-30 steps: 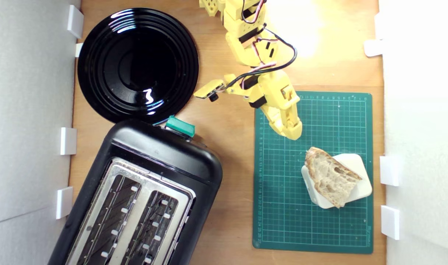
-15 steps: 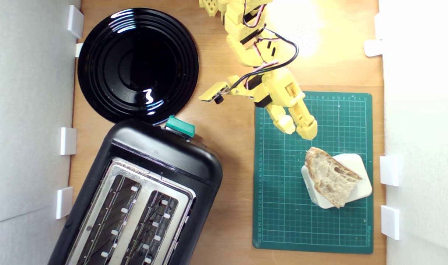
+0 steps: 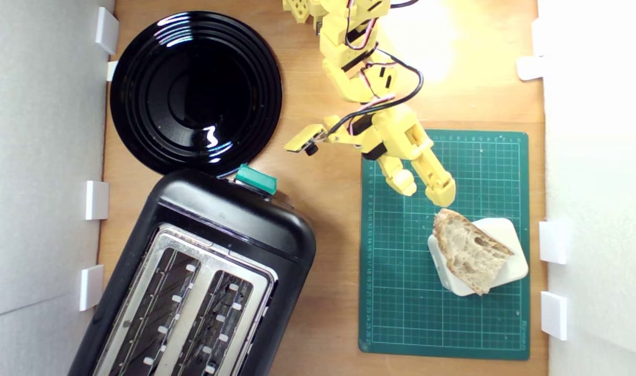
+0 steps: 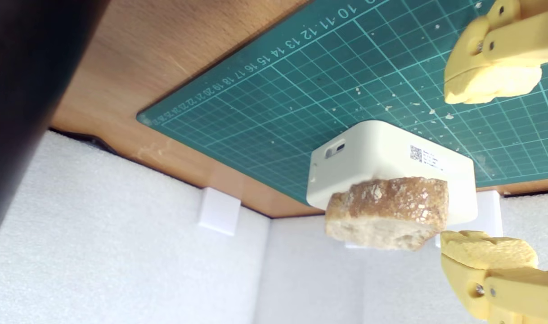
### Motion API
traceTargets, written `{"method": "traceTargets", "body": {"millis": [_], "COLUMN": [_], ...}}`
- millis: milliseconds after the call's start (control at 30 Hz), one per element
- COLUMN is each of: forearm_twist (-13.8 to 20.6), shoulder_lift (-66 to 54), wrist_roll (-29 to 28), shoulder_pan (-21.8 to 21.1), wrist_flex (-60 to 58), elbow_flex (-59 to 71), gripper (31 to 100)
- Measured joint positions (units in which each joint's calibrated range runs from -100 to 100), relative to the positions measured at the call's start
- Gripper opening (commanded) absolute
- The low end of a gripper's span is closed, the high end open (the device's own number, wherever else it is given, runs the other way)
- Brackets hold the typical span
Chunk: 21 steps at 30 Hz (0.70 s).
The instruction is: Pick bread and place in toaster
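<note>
The bread (image 3: 470, 249), a wedge slice with pale holey crumb and brown crust, lies on a white plastic block (image 3: 506, 245) on the green cutting mat (image 3: 401, 292). In the wrist view the bread (image 4: 386, 211) shows its crust end, resting on the white block (image 4: 377, 153). My yellow gripper (image 3: 425, 192) hovers just short of the bread's near tip, open, nothing between its fingers (image 4: 485, 85). The black toaster (image 3: 234, 219) with a silver two-slot top and teal lever knob (image 3: 255, 179) stands at the exterior view's lower left.
A glossy black plate (image 3: 195, 91) lies at the exterior view's upper left, next to the toaster. White foam walls with small white brackets (image 3: 553, 241) line both sides. Crumbs dot the mat (image 4: 301, 90).
The gripper went from shut to open and moved down the exterior view toward the bread's tip. Bread, block and toaster stayed put.
</note>
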Motion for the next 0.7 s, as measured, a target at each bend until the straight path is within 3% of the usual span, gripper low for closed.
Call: {"method": "traceTargets", "body": {"millis": [700], "forearm_twist": [-0.6], "shoulder_lift": [3.9], "wrist_roll": [0.0], "shoulder_pan": [-2.0], "wrist_flex": [0.0], "elbow_flex": [-6.6], "gripper": [92.2]}}
